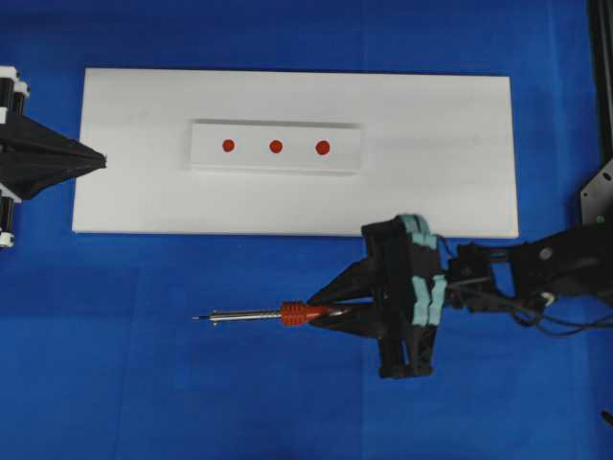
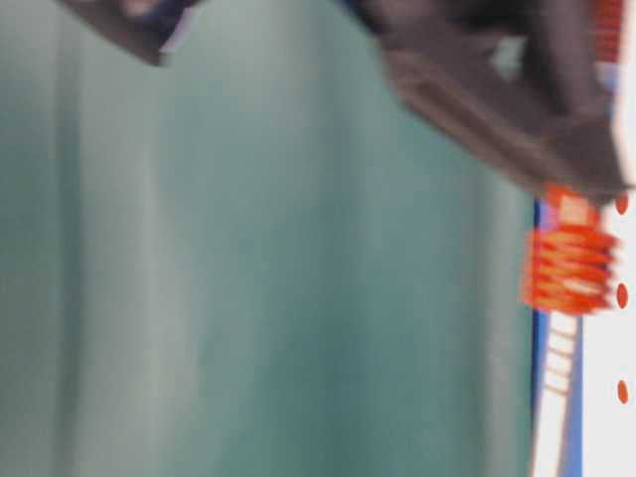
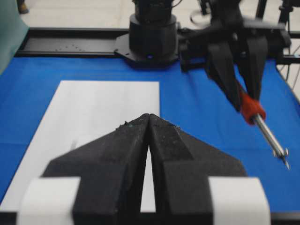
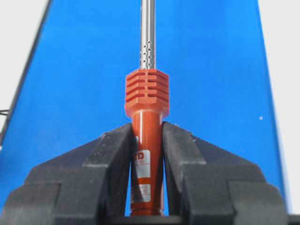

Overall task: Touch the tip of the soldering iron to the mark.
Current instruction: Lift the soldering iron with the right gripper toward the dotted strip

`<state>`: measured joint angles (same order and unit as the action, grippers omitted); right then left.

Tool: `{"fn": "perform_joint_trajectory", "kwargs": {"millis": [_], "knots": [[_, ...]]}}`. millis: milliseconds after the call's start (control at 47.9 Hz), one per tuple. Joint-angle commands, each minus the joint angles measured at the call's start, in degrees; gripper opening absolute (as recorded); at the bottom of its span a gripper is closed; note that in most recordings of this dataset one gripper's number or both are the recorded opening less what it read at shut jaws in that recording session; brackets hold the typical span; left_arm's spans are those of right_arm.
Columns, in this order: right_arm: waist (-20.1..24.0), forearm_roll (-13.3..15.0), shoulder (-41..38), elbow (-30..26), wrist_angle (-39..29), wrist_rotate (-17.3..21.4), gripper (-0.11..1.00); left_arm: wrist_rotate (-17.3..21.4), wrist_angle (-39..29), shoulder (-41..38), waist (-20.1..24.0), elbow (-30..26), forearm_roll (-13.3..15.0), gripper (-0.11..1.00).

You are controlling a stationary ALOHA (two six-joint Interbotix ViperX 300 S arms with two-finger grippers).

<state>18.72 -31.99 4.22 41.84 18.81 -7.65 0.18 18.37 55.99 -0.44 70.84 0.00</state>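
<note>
My right gripper (image 4: 146,129) is shut on the orange-red handle of the soldering iron (image 4: 146,93), whose silver shaft runs straight out ahead. From overhead, the soldering iron (image 1: 268,314) lies level over the blue cloth in front of the white board (image 1: 144,192), tip pointing left, held by the right gripper (image 1: 330,309). Three red marks sit in a row on a raised white block (image 1: 206,158): left mark (image 1: 228,146), middle mark (image 1: 276,147), right mark (image 1: 323,148). The tip is well short of them. My left gripper (image 1: 101,160) rests shut and empty at the board's left edge, its fingertips (image 3: 148,117) pressed together.
Blue cloth (image 1: 144,383) covers the table around the board. A black frame rail (image 1: 603,86) runs down the far right. The right arm's base (image 3: 152,33) stands beyond the board in the left wrist view. The table-level view is blurred, showing mainly a green curtain (image 2: 248,258).
</note>
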Motion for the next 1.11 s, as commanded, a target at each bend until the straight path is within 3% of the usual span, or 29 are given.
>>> {"fn": "perform_joint_trajectory", "kwargs": {"millis": [0, 439, 899, 1087], "knots": [[-1.14, 0.00, 4.83, -1.14, -3.34, -0.97, 0.06, -0.09, 0.70, -0.18, -0.09, -0.62, -0.18, 0.00], [-3.87, 0.62, 5.36, -2.02, -7.47, -6.59, 0.06, -0.26, 0.62, -0.18, -0.09, -0.62, -0.09, 0.00], [-20.04, 1.85, 5.45, -2.99, -16.08, -19.95, 0.06, -0.44, 0.62, -0.18, -0.09, -0.62, -0.18, 0.00], [-25.49, 2.72, 5.45, -3.60, -18.54, -23.03, 0.06, -0.35, 0.62, -0.26, -0.09, -0.62, -0.18, 0.00]]}}
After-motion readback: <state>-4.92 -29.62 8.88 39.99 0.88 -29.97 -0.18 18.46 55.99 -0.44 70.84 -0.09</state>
